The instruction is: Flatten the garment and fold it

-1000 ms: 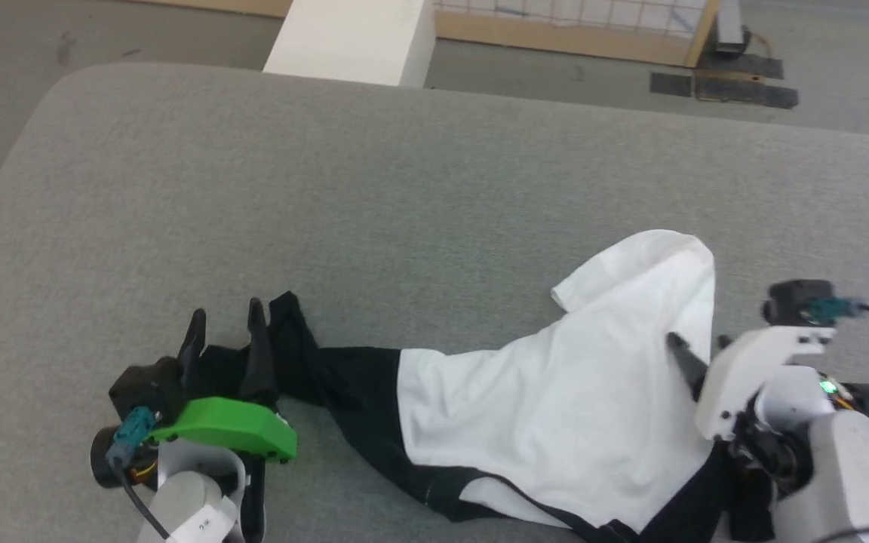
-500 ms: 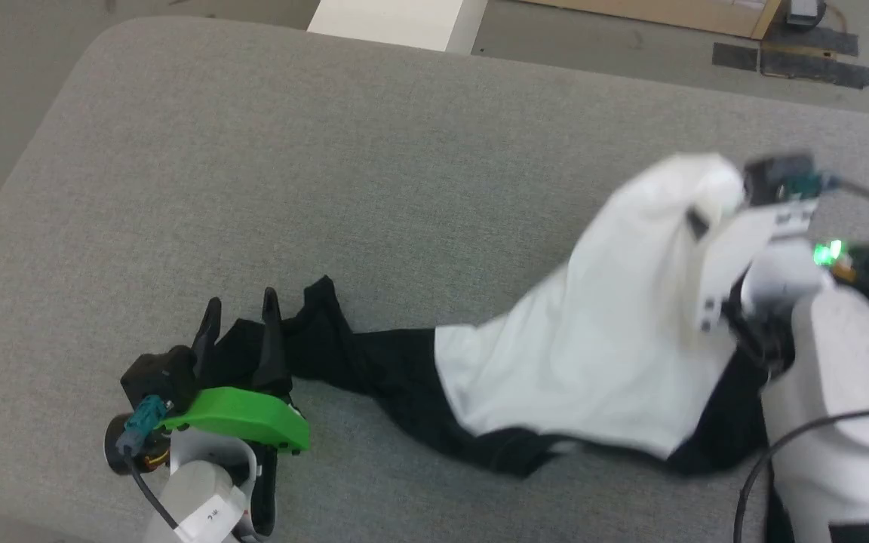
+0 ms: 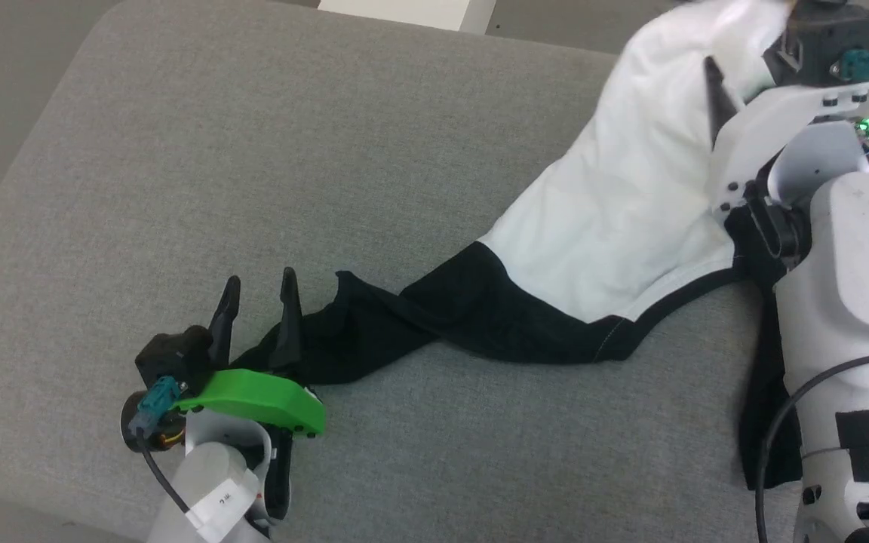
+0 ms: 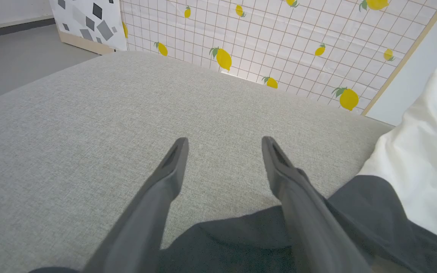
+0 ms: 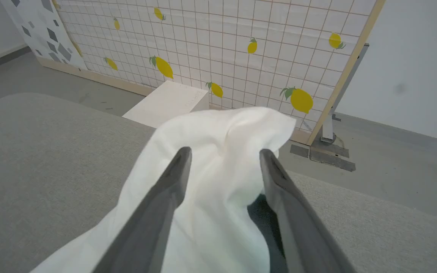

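Grey cushion (image 3: pixel 253 151): wide padded surface, rounded far-left corner.
Garment (image 3: pixel 615 219): stretched diagonally across cushion. Black sleeve (image 3: pixel 404 324) flat on near-left part. White body lifted off surface toward far-right edge. More black fabric hangs beside right arm at near-right edge.
Right gripper (image 5: pixel 226 152): high over far-right edge, fingers spread wide. White fabric bunched between them and draped over, not pinched.
Left gripper (image 3: pixel 259 277): low by near-left edge, fingers apart. Sleeve end lies under them.
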{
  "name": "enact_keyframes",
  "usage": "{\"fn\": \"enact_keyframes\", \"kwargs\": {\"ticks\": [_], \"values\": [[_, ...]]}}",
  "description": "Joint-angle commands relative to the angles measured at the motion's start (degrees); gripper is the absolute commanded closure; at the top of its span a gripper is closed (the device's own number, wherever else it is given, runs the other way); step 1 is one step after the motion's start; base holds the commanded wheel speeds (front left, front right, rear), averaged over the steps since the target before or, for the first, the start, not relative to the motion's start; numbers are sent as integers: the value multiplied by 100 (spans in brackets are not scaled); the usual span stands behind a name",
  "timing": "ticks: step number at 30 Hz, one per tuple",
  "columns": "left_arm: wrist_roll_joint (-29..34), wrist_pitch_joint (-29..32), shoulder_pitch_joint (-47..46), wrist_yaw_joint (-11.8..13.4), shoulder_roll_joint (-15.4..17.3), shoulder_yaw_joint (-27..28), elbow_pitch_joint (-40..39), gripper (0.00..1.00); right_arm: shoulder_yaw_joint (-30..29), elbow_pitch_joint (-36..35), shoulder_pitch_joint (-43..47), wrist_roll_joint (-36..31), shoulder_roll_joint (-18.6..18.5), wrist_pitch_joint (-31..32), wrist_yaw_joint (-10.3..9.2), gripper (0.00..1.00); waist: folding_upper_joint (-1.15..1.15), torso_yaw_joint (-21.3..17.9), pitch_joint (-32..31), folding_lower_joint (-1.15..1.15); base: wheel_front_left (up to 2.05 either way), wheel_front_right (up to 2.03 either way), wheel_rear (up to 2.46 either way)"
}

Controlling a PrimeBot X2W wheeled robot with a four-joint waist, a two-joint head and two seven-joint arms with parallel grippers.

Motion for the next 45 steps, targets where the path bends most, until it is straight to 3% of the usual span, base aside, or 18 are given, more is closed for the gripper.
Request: {"fn": "enact_keyframes", "kwargs": {"ticks": [1, 5, 13, 20, 22, 29, 34, 35, 36, 39, 45], "values": [[10, -26, -23, 11, -20, 4, 7, 0, -15, 28, 146, 116, -8, -104, -8, 0, 63, -99, -89, 0, 0, 0, 0], [161, -26, 80, -53, -18, -26, 18, 0, 127, -221, 733, 460, -8, -450, -8, 0, 63, -287, -289, 0, 0, 0, 0], [517, 98, 235, -292, 104, -492, 83, 0, 525, -1774, 2610, 1198, -6, -982, -8, 0, 63, -823, -644, 0, 0, 0, 0], [778, 1059, 202, -503, 263, -1139, 232, 0, 476, -2781, 4019, 1852, -6, -842, -8, 0, 63, -1305, -736, 0, 0, 0, 0], [805, 1447, 187, -424, 319, -1155, 288, 0, 529, -2940, 4219, 1978, -6, -783, -8, 0, 63, -1435, -718, 0, 0, 0, 0], [909, 2686, 124, 513, 408, -789, 415, 0, 734, -3304, 4448, 2079, -5, -646, -8, 0, 63, -1768, -626, 0, 0, 0, 0], [915, 3574, 129, 646, 570, -775, 645, 0, 853, -3397, 4449, 2178, -5, -608, -8, 0, 63, -1859, -558, 0, 0, 0, 0], [901, 3800, 132, 609, 618, -799, 705, 44, 870, -3412, 4449, 2175, -5, -599, -8, 0, 63, -1869, -543, 0, 0, 0, 0], [891, 3911, 123, 578, 656, -811, 723, 96, 882, -3420, 4450, 2184, -5, -591, -8, 0, 63, -1875, -533, 0, 0, 0, 0], [810, 4001, 107, 518, 823, -717, 670, 100, 890, -3418, 4451, 2173, -5, -570, -8, 0, 63, -1882, -511, 0, 0, 0, 0], [716, 3417, 16, 849, 1452, 14, 432, 100, 861, -3444, 4445, 2099, -5, -511, -8, 0, 63, -1879, -430, 0, 0, 0, 0]]}}
